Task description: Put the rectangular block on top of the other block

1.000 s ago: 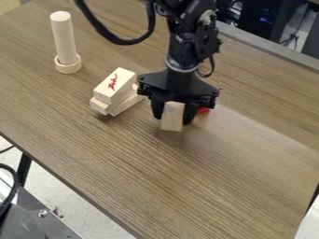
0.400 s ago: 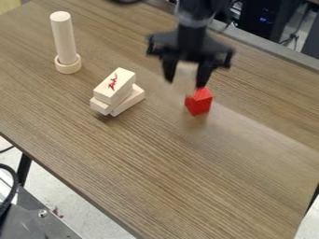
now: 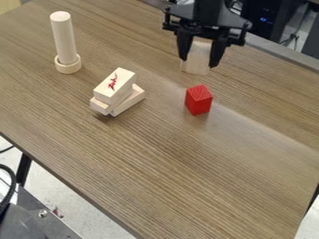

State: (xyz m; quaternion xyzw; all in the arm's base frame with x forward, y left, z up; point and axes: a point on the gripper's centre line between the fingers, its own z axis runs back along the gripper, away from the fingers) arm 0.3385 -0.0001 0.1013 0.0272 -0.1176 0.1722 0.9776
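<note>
My gripper (image 3: pixel 199 61) hangs near the top of the view, right of centre, shut on a pale wooden rectangular block (image 3: pixel 197 58). That block is held upright between the two fingers, behind a red block (image 3: pixel 198 100) that stands by itself on the table. Left of the red block lies a small stack of pale wooden blocks, its top block (image 3: pixel 114 86) marked with a red scribble and resting across the lower ones (image 3: pixel 129 101).
A tall pale cylinder (image 3: pixel 63 37) stands in a wooden ring (image 3: pixel 68 65) at the upper left of the brown table (image 3: pixel 156 172). The table's far edge runs behind the gripper at the upper right.
The gripper has lifted and moved back, up and to the right in view, carrying the pale block. The red block, earlier mostly hidden behind it, is now uncovered.
</note>
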